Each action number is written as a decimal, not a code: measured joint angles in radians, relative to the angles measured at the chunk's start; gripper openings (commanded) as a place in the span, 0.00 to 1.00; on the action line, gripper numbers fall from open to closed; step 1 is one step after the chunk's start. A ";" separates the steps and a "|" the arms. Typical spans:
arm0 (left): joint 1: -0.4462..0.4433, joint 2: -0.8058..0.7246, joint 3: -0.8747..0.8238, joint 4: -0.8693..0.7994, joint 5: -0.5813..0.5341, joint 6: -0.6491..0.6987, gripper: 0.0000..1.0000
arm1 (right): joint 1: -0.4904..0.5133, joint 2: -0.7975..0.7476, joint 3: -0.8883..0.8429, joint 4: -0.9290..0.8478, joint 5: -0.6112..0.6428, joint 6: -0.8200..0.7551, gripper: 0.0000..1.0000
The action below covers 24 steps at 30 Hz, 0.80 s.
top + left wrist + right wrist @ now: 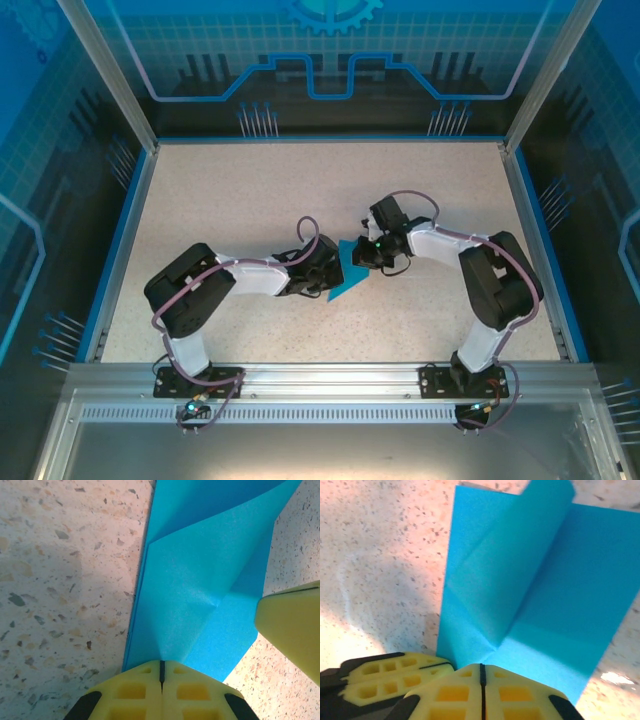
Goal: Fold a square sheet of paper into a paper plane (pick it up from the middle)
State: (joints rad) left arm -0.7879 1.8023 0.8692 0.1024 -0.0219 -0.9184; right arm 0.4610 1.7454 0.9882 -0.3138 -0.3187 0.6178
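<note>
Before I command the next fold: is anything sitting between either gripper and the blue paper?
Nothing visible. The left gripper and the right gripper each have their jaws shut right on an edge of the partly folded sheet of paper, with the speckled table beneath it.

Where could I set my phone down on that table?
Free: the table strip between the far blue rim and the folded blue paper; the near patch between left arm base and right arm base. Crowded: centre, where left fingers and right fingers pinch the paper.
</note>
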 measured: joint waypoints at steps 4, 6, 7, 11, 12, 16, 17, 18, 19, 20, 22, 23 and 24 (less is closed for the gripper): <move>0.000 0.000 0.000 0.000 0.000 0.000 0.00 | 0.000 0.028 0.000 0.043 -0.040 -0.016 0.00; 0.000 0.002 0.002 -0.001 0.000 0.000 0.00 | 0.000 0.051 0.000 0.058 -0.061 -0.021 0.00; 0.000 0.003 0.005 -0.003 0.000 0.000 0.00 | 0.001 0.063 0.000 0.065 -0.069 -0.024 0.00; 0.000 0.005 0.011 -0.010 0.002 0.000 0.00 | 0.001 0.099 0.002 0.069 -0.087 -0.050 0.00; 0.000 0.006 0.013 -0.014 0.002 0.000 0.00 | 0.001 0.105 0.005 0.069 -0.087 -0.055 0.00; 0.000 0.010 0.020 -0.023 0.003 0.001 0.00 | -0.007 0.126 0.021 0.068 -0.102 -0.071 0.00; 0.000 0.011 0.021 -0.024 0.003 0.001 0.00 | -0.011 0.129 0.024 0.068 -0.107 -0.074 0.00; 0.000 0.011 0.022 -0.027 0.003 0.001 0.00 | -0.014 0.134 0.029 0.064 -0.113 -0.077 0.00; 0.000 0.012 0.023 -0.028 0.003 0.001 0.00 | -0.017 0.140 0.035 0.059 -0.118 -0.081 0.00; 0.000 0.013 0.024 -0.029 0.003 0.002 0.00 | -0.019 0.144 0.040 0.056 -0.122 -0.085 0.00; 0.000 0.014 0.025 -0.029 0.006 0.004 0.00 | -0.024 0.154 0.053 0.047 -0.133 -0.089 0.00; 0.000 0.015 0.025 -0.029 0.008 0.004 0.00 | -0.026 0.158 0.057 0.044 -0.137 -0.090 0.00; 0.001 0.016 0.025 -0.029 0.009 0.005 0.00 | -0.029 0.161 0.061 0.039 -0.142 -0.092 0.00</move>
State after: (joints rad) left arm -0.7872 1.8179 0.8944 0.0731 -0.0128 -0.9138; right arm 0.4320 1.9060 1.0496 -0.2752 -0.4610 0.5259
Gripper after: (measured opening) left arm 0.069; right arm 0.046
